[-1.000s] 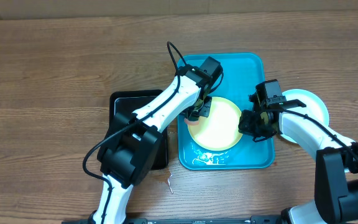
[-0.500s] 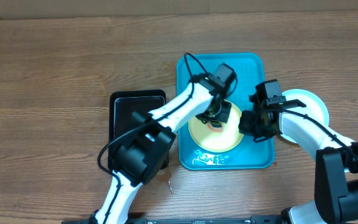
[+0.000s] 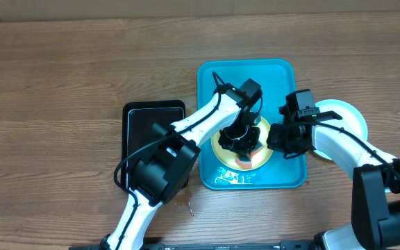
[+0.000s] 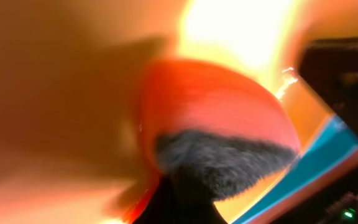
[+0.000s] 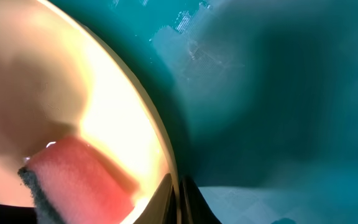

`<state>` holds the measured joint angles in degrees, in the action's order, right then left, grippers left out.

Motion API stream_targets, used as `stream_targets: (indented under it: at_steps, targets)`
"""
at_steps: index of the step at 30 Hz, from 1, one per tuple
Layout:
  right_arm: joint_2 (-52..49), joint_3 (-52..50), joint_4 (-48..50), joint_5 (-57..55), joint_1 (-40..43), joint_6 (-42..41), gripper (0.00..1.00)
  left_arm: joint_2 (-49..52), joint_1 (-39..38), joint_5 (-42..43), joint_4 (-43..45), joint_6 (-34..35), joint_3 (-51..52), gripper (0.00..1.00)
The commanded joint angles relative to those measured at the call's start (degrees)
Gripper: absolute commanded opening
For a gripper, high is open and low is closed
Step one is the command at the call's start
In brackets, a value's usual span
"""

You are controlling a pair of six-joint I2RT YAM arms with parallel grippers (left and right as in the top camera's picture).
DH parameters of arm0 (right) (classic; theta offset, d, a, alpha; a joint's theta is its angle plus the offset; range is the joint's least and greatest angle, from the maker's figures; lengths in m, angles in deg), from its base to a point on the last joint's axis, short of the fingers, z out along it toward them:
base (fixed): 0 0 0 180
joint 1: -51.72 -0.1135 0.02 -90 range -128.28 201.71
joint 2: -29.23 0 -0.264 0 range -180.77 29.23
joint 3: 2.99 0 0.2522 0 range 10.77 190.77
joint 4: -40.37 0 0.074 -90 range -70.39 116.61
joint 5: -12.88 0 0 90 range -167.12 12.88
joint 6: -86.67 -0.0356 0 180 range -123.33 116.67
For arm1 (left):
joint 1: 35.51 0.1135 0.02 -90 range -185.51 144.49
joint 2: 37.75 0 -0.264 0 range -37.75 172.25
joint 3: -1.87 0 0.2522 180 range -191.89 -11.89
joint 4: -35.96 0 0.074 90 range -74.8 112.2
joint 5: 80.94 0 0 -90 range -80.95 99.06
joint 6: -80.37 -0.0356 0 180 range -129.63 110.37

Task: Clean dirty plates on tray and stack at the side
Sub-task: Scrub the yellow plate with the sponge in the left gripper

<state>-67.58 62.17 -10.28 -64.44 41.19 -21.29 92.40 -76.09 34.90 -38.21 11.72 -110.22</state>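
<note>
Left wrist view badly blurred: only pink sponge (image 4: 216, 106) with dark grey scrub face readable, pressed on yellow plate (image 3: 261, 157). Overhead, left arm hides most of plate. Left jaws closed tight on sponge. Right jaws pinch plate's right rim, their tips visible at frame bottom. Plate lies in near half of turquoise tray (image 3: 245, 73); far half bare. White plate (image 3: 347, 114) on bench (image 3: 61, 83) right of tray, partly under right arm. Black tray (image 3: 144, 125) just left.
</note>
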Motion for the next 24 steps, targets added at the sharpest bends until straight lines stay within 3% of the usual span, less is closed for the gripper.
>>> stream_targets:
  at_steps: [1,10,14,19,24]
  targets:
    - [-0.4,-0.2,0.7,-0.2,-0.4,-0.1,0.04,-1.0,1.2,-15.6,-3.1,4.6,-0.1,0.04]
    - [-0.4,-0.2,0.7,-0.2,-0.4,-0.1,0.04,-2.8,0.8,-45.3,-3.7,8.0,-0.1,0.04]
    - [-0.4,-0.2,0.7,-0.2,-0.4,-0.1,0.04,-2.8,0.8,-51.6,-2.2,7.5,-0.1,0.04]
    - [-0.4,-0.2,0.6,-0.2,-0.4,-0.1,0.04,-2.8,0.8,-41.6,1.7,2.6,-0.1,0.04]
    - [-0.4,-0.2,0.6,-0.2,-0.4,-0.1,0.04,-2.6,0.8,-15.3,7.3,-2.9,-0.1,0.04]
